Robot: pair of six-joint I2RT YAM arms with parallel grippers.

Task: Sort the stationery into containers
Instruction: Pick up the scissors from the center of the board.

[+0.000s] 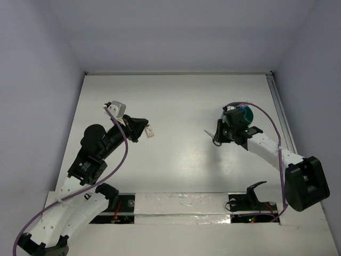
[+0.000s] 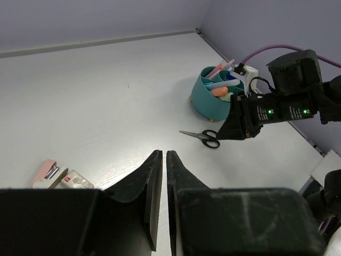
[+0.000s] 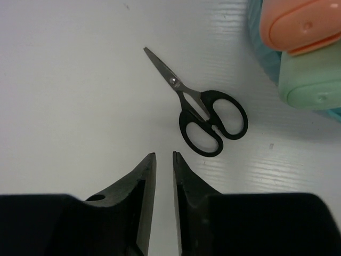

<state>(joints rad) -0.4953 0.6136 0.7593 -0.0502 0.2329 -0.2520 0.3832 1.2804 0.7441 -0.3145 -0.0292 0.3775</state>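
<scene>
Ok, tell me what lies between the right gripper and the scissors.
Nothing: only bare table separates the right gripper from the scissors, whose black handles point toward it. The right wrist view shows this.

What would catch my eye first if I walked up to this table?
Probably the black-handled scissors, lying flat on the white table just ahead of the right gripper. Next comes the teal cup beside them, stuffed with pens and markers, and a small pink stapler far across by the left gripper.
</scene>
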